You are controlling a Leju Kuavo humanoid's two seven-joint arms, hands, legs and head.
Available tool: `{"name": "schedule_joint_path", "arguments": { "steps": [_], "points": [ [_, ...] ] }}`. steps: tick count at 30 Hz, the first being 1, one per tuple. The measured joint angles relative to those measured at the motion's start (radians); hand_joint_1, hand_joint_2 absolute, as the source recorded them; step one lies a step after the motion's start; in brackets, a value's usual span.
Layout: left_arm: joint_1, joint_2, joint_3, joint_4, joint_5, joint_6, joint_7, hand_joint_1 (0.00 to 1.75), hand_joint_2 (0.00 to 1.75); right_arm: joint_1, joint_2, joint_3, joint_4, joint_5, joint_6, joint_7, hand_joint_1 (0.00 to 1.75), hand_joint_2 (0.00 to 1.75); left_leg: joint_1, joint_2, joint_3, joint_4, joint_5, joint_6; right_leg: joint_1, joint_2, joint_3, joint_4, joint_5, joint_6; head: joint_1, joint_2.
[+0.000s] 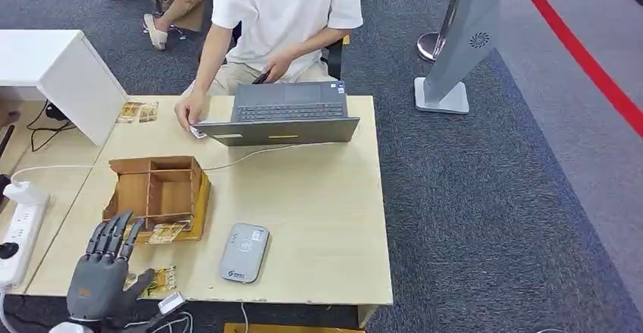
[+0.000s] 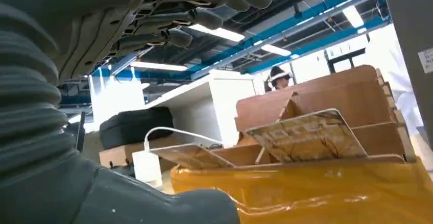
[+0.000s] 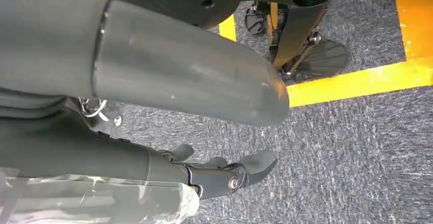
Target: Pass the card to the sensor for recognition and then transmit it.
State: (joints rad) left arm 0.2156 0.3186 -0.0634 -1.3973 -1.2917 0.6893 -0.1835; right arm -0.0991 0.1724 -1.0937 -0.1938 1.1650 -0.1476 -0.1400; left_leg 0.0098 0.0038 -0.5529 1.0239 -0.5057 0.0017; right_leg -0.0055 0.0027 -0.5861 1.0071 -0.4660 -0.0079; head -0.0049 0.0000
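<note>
A patterned card (image 1: 168, 232) leans at the front of the wooden compartment box (image 1: 155, 189). The left wrist view has this card (image 2: 306, 134) tilted above the box's yellow-taped front edge (image 2: 316, 196). A second card (image 1: 161, 280) lies on the table near the front edge, beside my left thumb. The grey sensor (image 1: 244, 252) lies flat to the right of the box. My left hand (image 1: 102, 272) hovers at the table's front left corner with its fingers (image 2: 168, 15) spread, holding nothing. My right hand (image 3: 184, 81) hangs over the carpet, empty, thumb apart from the fingers (image 3: 230, 175).
A person sits at the far side of the table (image 1: 318, 219) behind an open laptop (image 1: 284, 113), one hand on the tabletop. Its cable (image 1: 250, 153) runs toward the box. More cards (image 1: 138, 111) lie far left. A power strip (image 1: 19, 230) and white cabinet (image 1: 53, 67) stand left.
</note>
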Motion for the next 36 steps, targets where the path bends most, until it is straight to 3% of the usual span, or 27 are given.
{"name": "schedule_joint_path", "arguments": {
  "steps": [10,21,33,34,36],
  "points": [
    [-0.033,-0.03,0.029,0.035,-0.024,0.001,-0.016,0.0,1.75,-0.004,0.0,0.016,0.0,0.01,0.003,0.0,0.0,0.0,0.0,0.0,0.0,0.0,0.0,0.0,0.0,0.0,0.0,0.0,0.0,0.0,0.0,0.0],
    [-0.143,-0.074,0.011,0.119,-0.067,-0.001,-0.01,0.0,1.75,-0.013,0.004,0.021,0.0,0.018,0.003,0.007,0.0,0.0,0.0,-0.001,0.0,0.0,0.001,0.0,0.0,-0.001,0.0,0.0,0.0,0.0,0.002,0.0],
    [-0.178,-0.081,-0.02,0.164,-0.063,-0.005,0.018,0.0,1.75,-0.017,0.004,0.023,0.001,0.019,0.003,0.007,0.0,0.0,0.0,0.0,0.0,0.0,0.001,0.0,0.0,0.0,0.0,0.0,0.0,0.0,0.001,0.0],
    [-0.178,-0.081,-0.02,0.166,-0.063,-0.005,0.021,1.75,1.75,-0.017,0.004,0.023,0.001,0.018,0.003,0.007,0.0,0.0,0.0,0.0,0.0,0.0,0.001,0.0,0.0,0.0,0.0,0.0,0.0,0.0,0.001,0.0],
    [-0.178,-0.081,-0.021,0.166,-0.06,-0.01,0.024,1.75,1.75,-0.017,0.004,0.023,0.001,0.017,0.003,0.006,0.0,0.0,0.0,0.0,0.0,0.0,0.001,0.0,0.0,0.0,0.0,0.0,0.0,0.0,0.001,0.0]
  ]
}}
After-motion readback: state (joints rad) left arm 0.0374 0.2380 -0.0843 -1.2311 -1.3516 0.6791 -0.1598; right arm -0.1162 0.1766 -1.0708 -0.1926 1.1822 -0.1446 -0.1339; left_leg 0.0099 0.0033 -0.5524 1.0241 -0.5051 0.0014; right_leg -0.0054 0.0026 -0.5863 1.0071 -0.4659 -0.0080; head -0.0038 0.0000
